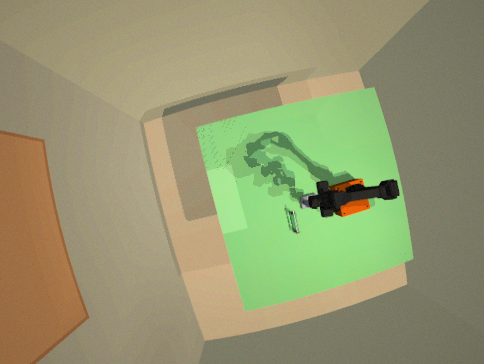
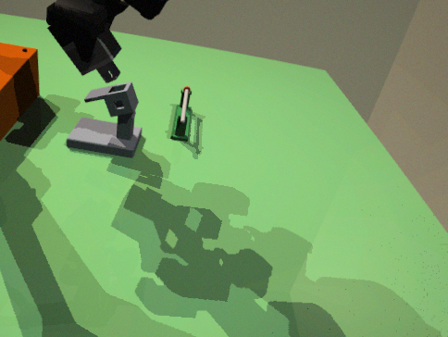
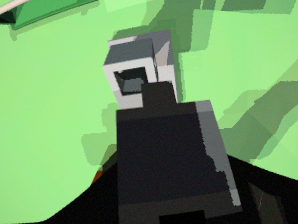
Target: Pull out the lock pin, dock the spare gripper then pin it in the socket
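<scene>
The grey mount [image 2: 93,131] stands on the green top. Its tilted socket [image 2: 127,106] [image 3: 131,52] has a square opening at its upper end and a hole in its side; no pin shows through it. My gripper [image 2: 88,48] is shut on the spare gripper, a dark block [image 2: 103,56] [image 3: 160,150] with a short square spigot [image 2: 110,74] [image 3: 158,95]. In the exterior view the spigot tip is just above the socket's upper end, apart from it. In the wrist view the spigot overlaps the opening's lower right corner. The fingertips are mostly hidden. The pale, red-ended lock pin [image 2: 184,106] lies along its green cradle.
The green cradle [image 2: 180,132] [image 3: 55,11] stands beside the mount, with upright ends holding the pin. The orange base block [image 1: 355,207] [image 2: 16,69] is under the arm, on the mount's other side. Arm shadows fall across the green top.
</scene>
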